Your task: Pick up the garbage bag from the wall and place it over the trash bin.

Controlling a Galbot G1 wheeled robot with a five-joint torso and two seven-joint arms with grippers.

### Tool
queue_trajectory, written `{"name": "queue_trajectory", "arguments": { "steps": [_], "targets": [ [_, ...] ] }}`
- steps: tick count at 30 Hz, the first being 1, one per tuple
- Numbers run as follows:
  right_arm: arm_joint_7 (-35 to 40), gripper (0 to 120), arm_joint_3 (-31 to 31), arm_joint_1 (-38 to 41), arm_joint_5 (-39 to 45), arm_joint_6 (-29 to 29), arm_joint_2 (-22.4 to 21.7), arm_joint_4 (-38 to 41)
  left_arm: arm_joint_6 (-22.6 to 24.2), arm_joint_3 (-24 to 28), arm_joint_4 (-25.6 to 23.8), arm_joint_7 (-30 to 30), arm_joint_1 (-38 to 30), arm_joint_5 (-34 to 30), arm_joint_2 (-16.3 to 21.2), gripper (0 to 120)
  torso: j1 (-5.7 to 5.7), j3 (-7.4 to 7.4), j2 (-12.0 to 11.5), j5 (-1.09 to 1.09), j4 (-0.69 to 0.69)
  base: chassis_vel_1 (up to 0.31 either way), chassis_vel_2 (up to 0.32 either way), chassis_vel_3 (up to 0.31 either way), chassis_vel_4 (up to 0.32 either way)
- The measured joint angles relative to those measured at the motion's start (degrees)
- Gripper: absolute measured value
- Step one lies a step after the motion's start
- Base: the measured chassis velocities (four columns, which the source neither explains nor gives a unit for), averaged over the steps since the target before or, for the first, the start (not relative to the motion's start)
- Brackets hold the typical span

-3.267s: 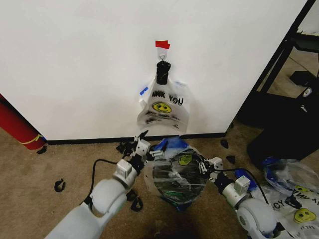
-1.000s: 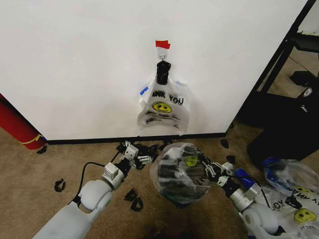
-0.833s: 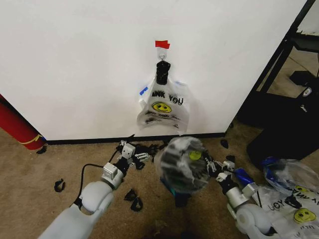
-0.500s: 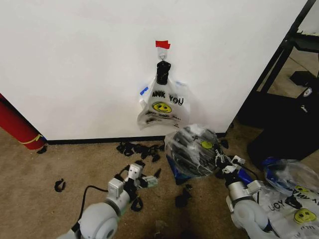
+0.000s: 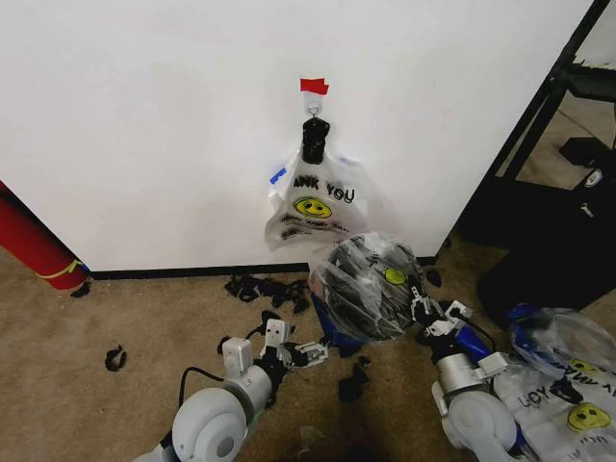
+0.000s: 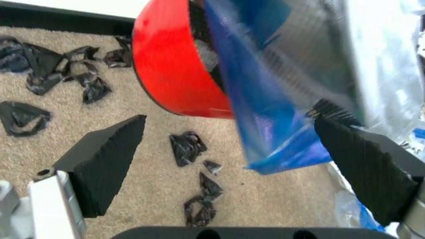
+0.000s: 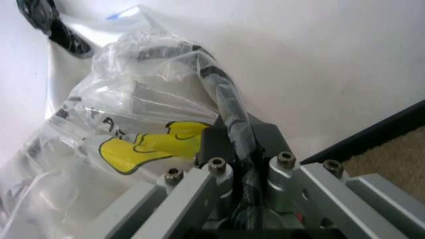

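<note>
My right pincer (image 5: 421,310) clamped shut on the rim of the trash bin (image 5: 369,289), bin tilted off the carpet just below the wall (image 5: 144,125), garbage bag (image 5: 358,281) wrapped over it, my left pincer (image 5: 310,352) spread wide beside the bin, holding nothing.

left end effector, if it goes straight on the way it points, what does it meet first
Likely the trash bin, its red base lying straight ahead of the open left end effector, with the blue part of the garbage bag alongside; depth is unclear.
</note>
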Motion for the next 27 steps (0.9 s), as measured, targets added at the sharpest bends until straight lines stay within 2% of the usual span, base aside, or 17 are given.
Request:
{"name": "queue_trajectory", "arguments": {
  "steps": [11, 15, 20, 23, 27],
  "targets": [
    [-0.7, 1, -1.0, 0.2, -0.7, -0.2, 0.4, -0.2, 0.7, 0.6, 1.4, -0.7, -0.4, 0.4, -0.9, 100, 0.0, 0.0, 0.0, 0.0, 0.0, 0.0, 0.0, 0.0, 0.0],
    [-0.7, 1, -1.1, -0.6, -0.2, -0.4, 0.4, 1.7, 0.4, 1.4, 5.7, -0.8, -1.4, 5.8, -1.2, 100, 0.0, 0.0, 0.0, -0.01, 0.0, 0.0, 0.0, 0.0, 0.0],
    [-0.6, 1, -1.1, -1.2, 0.7, -0.8, 0.2, 3.2, -0.5, 1.8, 8.1, -0.9, -1.8, 8.8, -1.5, 100, 0.0, 0.0, 0.0, -0.01, 0.0, 0.0, 0.0, 0.0, 0.0],
    [-0.3, 1, -1.1, -1.7, 0.7, -1.3, -0.1, 4.0, -2.5, 1.9, 10.8, -2.8, -2.5, 12.6, -2.2, 100, 0.0, 0.0, 0.0, -0.01, -0.01, 0.0, 0.0, 0.0, 0.0],
    [-0.1, 1, -1.4, -1.8, 0.6, -1.5, -0.4, 4.4, -3.5, 1.6, 12.3, -4.8, -2.7, 14.0, -2.2, 100, 0.0, 0.0, 0.0, -0.01, -0.01, 0.0, 0.0, 0.0, 0.0]
  ]
}}
